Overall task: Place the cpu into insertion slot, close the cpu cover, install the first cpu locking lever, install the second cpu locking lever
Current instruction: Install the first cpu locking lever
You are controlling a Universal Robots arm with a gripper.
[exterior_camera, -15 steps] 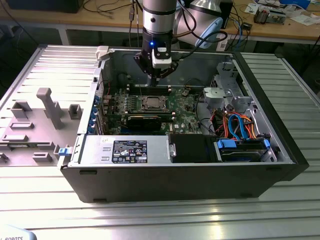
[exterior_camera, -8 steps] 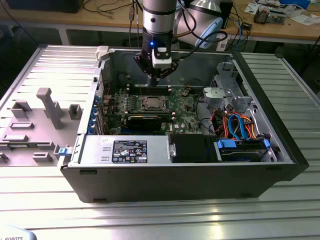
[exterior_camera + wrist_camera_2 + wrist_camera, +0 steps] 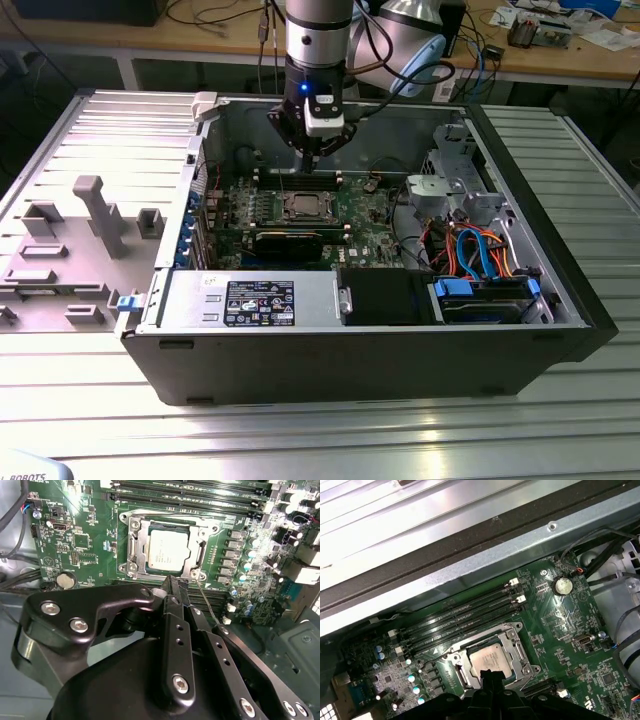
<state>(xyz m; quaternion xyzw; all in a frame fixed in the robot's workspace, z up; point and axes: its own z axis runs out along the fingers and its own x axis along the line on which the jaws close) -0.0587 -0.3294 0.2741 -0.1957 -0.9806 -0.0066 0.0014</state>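
A: Open case [image 3: 350,365] on slatted table [image 3: 300,440]. Walls ring the board [image 3: 365,215], free room above.
B: Gripper [image 3: 307,165] fingers together, over slot [image 3: 170,526] edge. Cpu [image 3: 167,550] seated, cover [image 3: 133,545] down around it.

Arm [image 3: 318,40]: silver-grey cylindrical segments with dark joint bands, a blue light at the wrist, and black cables [image 3: 385,45] looped alongside. White block [image 3: 322,112] mounted at the wrist. Gripper [image 3: 172,580]: matt black, rounded linkage plates, slim fingers [image 3: 177,630], silver socket-head screws [image 3: 50,608].
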